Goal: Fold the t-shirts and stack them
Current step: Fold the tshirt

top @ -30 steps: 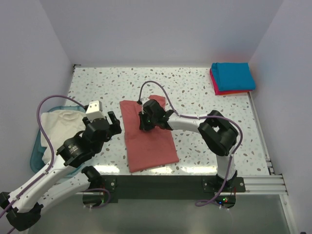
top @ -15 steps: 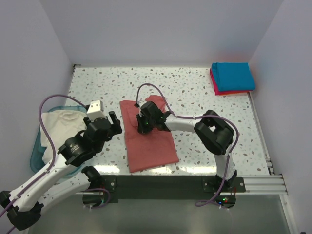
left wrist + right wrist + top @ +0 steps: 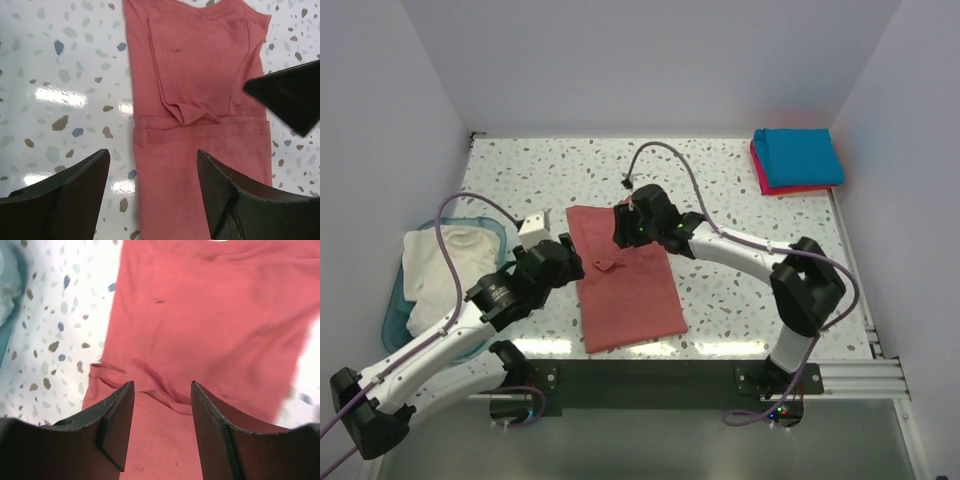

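A dusty brick-red t-shirt (image 3: 625, 285) lies on the table as a long, narrow folded strip, its sleeve turned inward in a rumpled flap (image 3: 192, 112). My right gripper (image 3: 628, 228) hovers over the strip's far end, open, with only cloth (image 3: 215, 315) below its fingers (image 3: 161, 383). Beside the shirt's left edge is my left gripper (image 3: 565, 262), open wide and straddling that edge (image 3: 152, 155). A folded teal-blue t-shirt (image 3: 798, 155) rests on a pinkish-red one (image 3: 782, 188) at the back right. The cream-white t-shirt (image 3: 440, 262) lies in the bin.
A light-blue plastic bin (image 3: 392, 325) sits at the table's left edge, by my left arm. The right arm's purple cable (image 3: 665, 160) loops above the shirt. White walls close off the back and both sides of the speckled table (image 3: 740, 290).
My right gripper has opened, let go of the cloth and drawn back toward the shirt's far end. The left arm has swung right to the shirt's left edge.
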Controlling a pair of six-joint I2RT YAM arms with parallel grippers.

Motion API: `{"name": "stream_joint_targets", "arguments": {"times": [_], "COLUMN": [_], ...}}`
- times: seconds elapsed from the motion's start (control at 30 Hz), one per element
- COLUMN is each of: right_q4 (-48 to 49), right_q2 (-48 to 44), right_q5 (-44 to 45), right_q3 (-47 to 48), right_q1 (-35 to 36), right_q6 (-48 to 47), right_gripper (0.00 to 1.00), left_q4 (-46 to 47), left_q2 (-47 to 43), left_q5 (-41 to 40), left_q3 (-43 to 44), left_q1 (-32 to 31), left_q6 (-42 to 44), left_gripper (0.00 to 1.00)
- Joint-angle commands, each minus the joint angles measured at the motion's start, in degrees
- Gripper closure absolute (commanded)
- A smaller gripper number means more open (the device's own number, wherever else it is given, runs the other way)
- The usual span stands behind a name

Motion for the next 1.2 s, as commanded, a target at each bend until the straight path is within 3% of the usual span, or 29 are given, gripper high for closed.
{"name": "stream_joint_targets", "arguments": {"times": [0.0,0.17,0.33,0.53,0.83,1.17], "right_q4": [-3.7,-4.6,-4.7,-3.9,-1.8,-1.7], "right_q2": [-8.7,-18.4,-27.3,-34.9,-42.2,-42.2], "right_q5": [5.2,2.9,-0.9,-3.4,-10.0,-13.2], "right_q3": [-4.3,-16.0,-28.6,-41.1,-50.7,-53.1], "right_q1": [-3.7,-4.7,-4.7,-4.5,-4.3,-2.8], "right_q6": [3.6,6.9,9.6,13.6,19.6,22.3], "right_gripper": [0.47,0.46,0.47,0.47,0.47,0.48], "left_q4": [4.6,7.3,11.2,12.4,5.1,-7.9], "left_q2": [1.2,2.3,2.9,-1.3,-4.5,-3.4], "left_q5": [6.0,11.5,18.3,24.3,29.2,30.5], "left_q3": [-4.0,-12.1,-19.2,-24.4,-27.6,-22.0], "left_q1": [0.1,0.1,0.1,-0.1,-3.4,-5.2], "left_q6": [-7.1,-16.5,-18.3,-20.5,-25.8,-27.7], "left_gripper": [0.26,0.28,0.34,0.35,0.38,0.39]}}
